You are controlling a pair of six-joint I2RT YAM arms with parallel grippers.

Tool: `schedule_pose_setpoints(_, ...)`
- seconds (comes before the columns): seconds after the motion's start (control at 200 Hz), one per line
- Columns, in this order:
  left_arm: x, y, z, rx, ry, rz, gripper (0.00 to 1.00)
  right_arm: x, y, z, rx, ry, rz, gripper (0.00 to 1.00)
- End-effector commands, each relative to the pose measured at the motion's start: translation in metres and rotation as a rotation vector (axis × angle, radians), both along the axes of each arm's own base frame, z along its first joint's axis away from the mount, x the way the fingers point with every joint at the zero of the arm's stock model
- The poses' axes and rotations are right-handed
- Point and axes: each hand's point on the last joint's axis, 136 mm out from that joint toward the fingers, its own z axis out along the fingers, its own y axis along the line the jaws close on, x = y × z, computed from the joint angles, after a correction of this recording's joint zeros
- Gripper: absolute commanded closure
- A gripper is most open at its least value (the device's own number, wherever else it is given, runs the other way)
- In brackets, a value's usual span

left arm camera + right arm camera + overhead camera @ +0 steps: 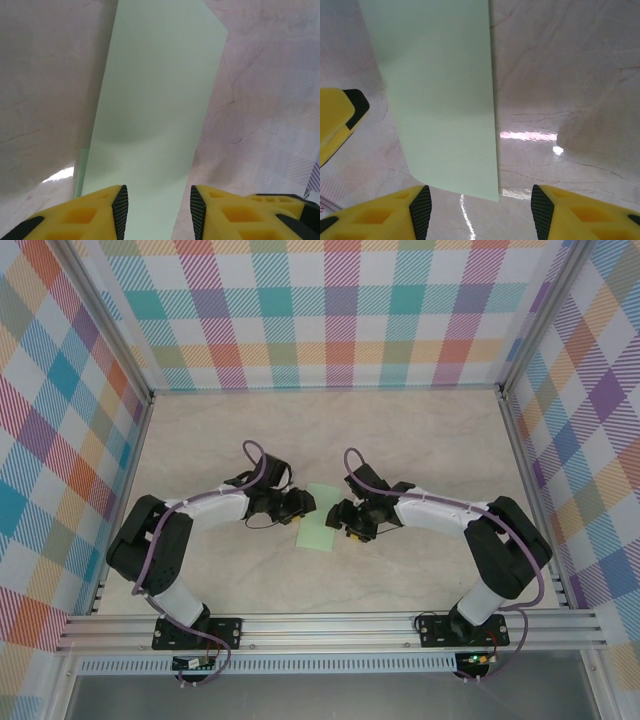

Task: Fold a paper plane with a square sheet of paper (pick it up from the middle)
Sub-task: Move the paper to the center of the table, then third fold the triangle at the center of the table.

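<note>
The pale green sheet of paper (318, 522) lies on the marble table between my two grippers, folded into a long narrow strip with one slanted far corner (155, 100). No paper plane is in view. My left gripper (306, 503) is at the strip's left edge. Its jaws stand apart, and in the left wrist view (159, 212) the strip runs down between them. My right gripper (336, 516) faces it from the right and is open (477, 212). The strip's near edge (440, 90) ends just ahead of the right gripper's fingertips. A yellow left finger (337, 117) shows at the side.
Bare marble table (420, 440) stretches behind and beside the paper. Plaid walls (320, 310) and aluminium posts enclose the back and both sides. A rail (330, 625) with the two arm bases runs along the near edge.
</note>
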Motion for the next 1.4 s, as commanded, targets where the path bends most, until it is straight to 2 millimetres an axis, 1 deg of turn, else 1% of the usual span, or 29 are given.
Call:
schedule_pose_setpoints(0.0,0.014,-0.01,-0.001,-0.008,-0.018,0.011,0.62,-0.005,0.008,-0.006,0.035,0.036,-0.005,0.44)
schedule_pose_setpoints(0.075,0.018,-0.012,-0.005,-0.008,-0.012,0.023,0.64,-0.007,0.011,-0.007,0.044,0.043,0.003,0.44)
schedule_pose_setpoints(0.15,0.019,-0.009,-0.012,0.012,0.001,0.04,0.65,-0.008,0.012,-0.008,0.048,0.048,0.008,0.45)
schedule_pose_setpoints(0.355,0.013,0.005,-0.033,0.091,0.061,0.081,0.66,-0.01,0.015,-0.014,0.044,0.071,0.012,0.45)
schedule_pose_setpoints(0.49,0.01,0.011,-0.04,0.119,0.083,0.101,0.66,-0.011,0.019,-0.014,0.05,0.078,0.027,0.45)
schedule_pose_setpoints(0.845,0.007,0.011,-0.046,0.124,0.117,0.108,0.66,-0.019,0.032,-0.017,0.067,0.107,0.066,0.46)
schedule_pose_setpoints(0.98,0.007,0.011,-0.046,0.124,0.121,0.109,0.66,-0.021,0.04,-0.016,0.099,0.111,0.084,0.5)
schedule_pose_setpoints(1.175,0.006,0.012,-0.048,0.129,0.124,0.11,0.66,-0.022,0.045,-0.015,0.126,0.116,0.089,0.57)
schedule_pose_setpoints(1.395,0.004,0.013,-0.048,0.131,0.128,0.109,0.66,-0.024,0.047,-0.018,0.128,0.126,0.087,0.58)
